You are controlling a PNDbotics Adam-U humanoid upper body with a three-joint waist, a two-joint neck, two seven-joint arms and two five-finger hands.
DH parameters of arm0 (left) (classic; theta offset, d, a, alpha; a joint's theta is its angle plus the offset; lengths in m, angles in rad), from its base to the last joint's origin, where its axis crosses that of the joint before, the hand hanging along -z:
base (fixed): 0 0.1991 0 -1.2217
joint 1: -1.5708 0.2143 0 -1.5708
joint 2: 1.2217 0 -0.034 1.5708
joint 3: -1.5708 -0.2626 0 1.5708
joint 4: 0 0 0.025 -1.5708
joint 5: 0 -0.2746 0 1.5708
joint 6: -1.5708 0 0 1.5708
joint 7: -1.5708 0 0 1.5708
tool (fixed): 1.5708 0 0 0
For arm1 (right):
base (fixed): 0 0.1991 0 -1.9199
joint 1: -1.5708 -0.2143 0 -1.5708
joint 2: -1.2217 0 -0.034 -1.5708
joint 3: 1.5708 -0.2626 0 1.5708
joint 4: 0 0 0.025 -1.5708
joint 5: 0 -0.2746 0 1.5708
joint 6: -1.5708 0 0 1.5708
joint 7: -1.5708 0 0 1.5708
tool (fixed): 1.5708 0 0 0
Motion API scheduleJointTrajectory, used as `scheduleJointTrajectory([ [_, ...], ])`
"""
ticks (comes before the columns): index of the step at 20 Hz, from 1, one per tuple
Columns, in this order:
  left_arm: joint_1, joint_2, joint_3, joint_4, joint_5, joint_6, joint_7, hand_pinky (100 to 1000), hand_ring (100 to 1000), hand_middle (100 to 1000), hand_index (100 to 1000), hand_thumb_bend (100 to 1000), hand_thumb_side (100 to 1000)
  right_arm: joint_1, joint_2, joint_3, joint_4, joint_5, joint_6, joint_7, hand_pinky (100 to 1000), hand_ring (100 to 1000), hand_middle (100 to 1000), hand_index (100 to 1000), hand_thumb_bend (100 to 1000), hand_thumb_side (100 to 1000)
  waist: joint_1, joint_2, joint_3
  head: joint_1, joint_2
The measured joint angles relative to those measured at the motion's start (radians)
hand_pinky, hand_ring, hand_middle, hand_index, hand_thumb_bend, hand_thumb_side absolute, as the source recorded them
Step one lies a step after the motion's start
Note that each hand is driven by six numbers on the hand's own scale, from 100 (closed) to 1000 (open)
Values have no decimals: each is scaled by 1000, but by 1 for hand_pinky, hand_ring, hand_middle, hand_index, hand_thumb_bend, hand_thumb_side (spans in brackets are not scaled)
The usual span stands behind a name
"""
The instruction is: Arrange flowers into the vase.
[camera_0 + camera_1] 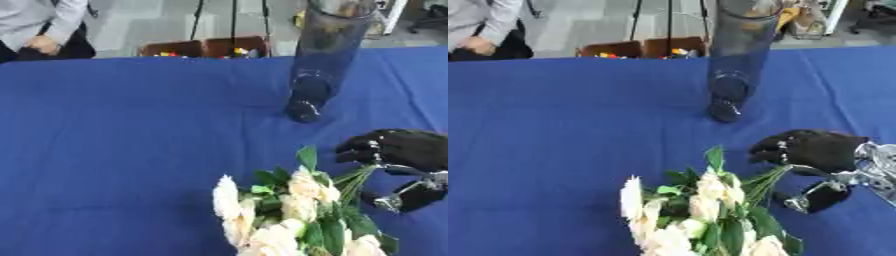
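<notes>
Right hand (815, 150) enters from the right edge, fingers and thumb open at the green stems of the flowers (702, 210). The cream blooms and leaves spread from the hand toward the near-left, low over the blue tablecloth (122, 130). Vase (324, 55), tall and clear, stands upright beyond the hand, slightly to its left, apart from it. Brown boxes (206, 48) sit past the table's far edge. Bare cloth lies between hand and vase.
</notes>
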Motion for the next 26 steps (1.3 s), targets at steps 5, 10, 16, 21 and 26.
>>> scheduleJointTrajectory([
  [5, 0, 0, 0, 0, 1, 0, 0, 608, 891, 874, 875, 100, 1000, -8, 0, 4, 0, 5, -7, -15, 780, 819, 732, 778, 219, 356, 0, 0, 3, 0, -4],
  [10, -2, -3, 0, 0, 2, -3, -3, 605, 886, 867, 872, 100, 1000, -15, 0, 15, 1, 0, -4, -20, 722, 692, 657, 763, 188, 314, 0, 0, 4, 1, -5],
  [16, -2, -8, 0, 0, 2, -3, -4, 603, 883, 864, 872, 100, 1000, -24, 1, 29, 21, -24, -9, 2, 754, 759, 740, 808, 148, 269, 0, 3, 11, 1, -5],
  [21, -2, -8, 0, 0, 2, -3, -4, 602, 881, 863, 871, 100, 1000, -32, 11, 38, 38, -54, -15, 37, 761, 772, 731, 803, 103, 236, 0, 5, 16, -2, -5],
  [26, -2, -8, 0, 0, 2, -3, -4, 602, 879, 860, 871, 100, 1000, -33, 17, 40, 43, -89, -17, 64, 739, 707, 639, 757, 100, 215, 0, 9, 16, -4, -6],
])
